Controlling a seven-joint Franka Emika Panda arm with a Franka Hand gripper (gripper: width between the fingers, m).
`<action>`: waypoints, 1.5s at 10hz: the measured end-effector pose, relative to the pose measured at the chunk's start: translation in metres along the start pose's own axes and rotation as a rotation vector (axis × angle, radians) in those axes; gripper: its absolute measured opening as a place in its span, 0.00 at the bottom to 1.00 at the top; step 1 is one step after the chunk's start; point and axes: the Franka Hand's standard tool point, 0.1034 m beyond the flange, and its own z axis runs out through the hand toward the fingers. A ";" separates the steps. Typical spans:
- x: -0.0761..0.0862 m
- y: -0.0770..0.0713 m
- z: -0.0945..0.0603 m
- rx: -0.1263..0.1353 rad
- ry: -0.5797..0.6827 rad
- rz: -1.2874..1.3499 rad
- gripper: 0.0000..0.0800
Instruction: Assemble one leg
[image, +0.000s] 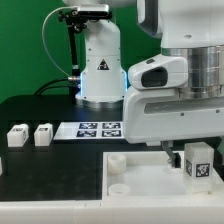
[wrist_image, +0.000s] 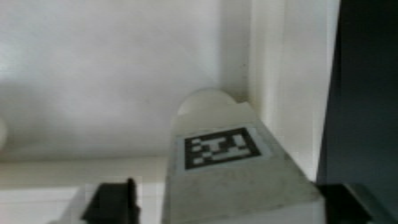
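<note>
The leg (wrist_image: 228, 170) stands between the still open end effector (wrist_image: 228, 203) fingers, in the white tabletop piece (image: 130, 180) on the worktop (image: 40, 170). It should be gripped and turned in its corner socket, staying upright. Several spare legs (image: 30, 134) wait farther away.

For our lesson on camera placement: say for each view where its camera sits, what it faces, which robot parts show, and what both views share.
Exterior view: off the arm, facing the robot base and table; arm and end effector show.
Wrist view: on the wrist, looking along the fingers at the leg standing between them.
Shared: that tagged leg and the white tray behind it.
</note>
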 end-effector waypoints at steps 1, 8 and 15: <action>0.000 -0.001 0.000 0.000 0.000 0.053 0.36; 0.001 -0.003 0.002 -0.020 -0.016 1.095 0.36; -0.005 -0.003 0.005 0.114 0.032 1.543 0.67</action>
